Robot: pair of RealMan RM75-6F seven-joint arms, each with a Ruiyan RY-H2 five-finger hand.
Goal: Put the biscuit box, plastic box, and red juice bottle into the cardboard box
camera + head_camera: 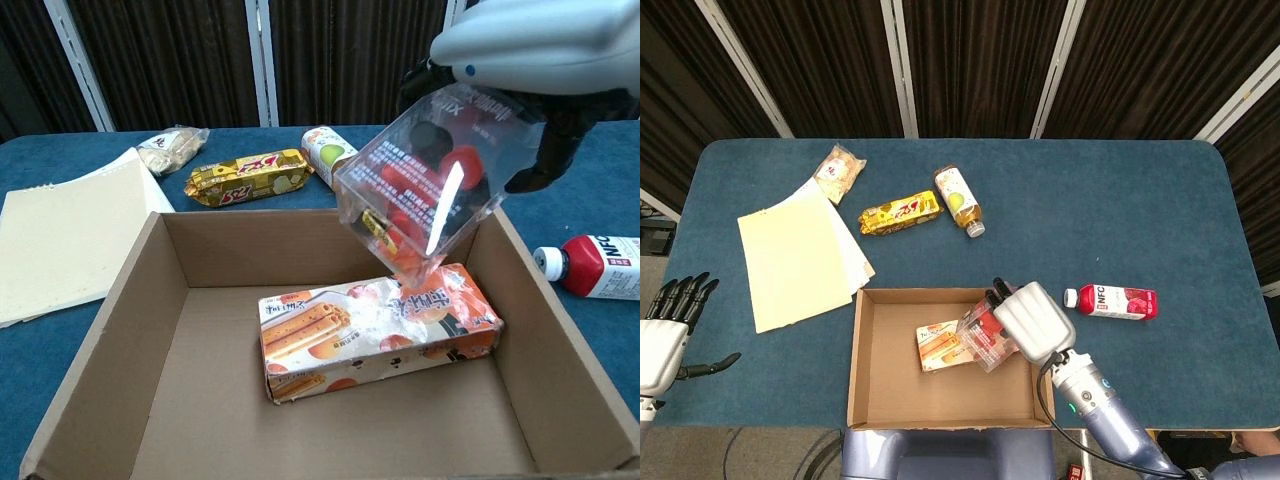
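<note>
The open cardboard box [868,370] [110,330] sits at the table's near edge. The orange biscuit box [938,344] [330,335] lies flat on its floor. My right hand [1033,320] [535,50] holds the clear plastic box [985,336] [430,175] with red contents, tilted, above the right part of the cardboard box and over the biscuit box. The red juice bottle [1113,301] [600,265] lies on its side on the table to the right of the cardboard box. My left hand [668,335] is at the table's left edge, fingers apart, holding nothing.
Cream paper sheets [795,255] [60,235] lie to the left. A gold snack pack [900,212] [248,175], a yellow-green bottle [958,198] [338,160] and a small snack bag [838,172] [170,148] lie behind the cardboard box.
</note>
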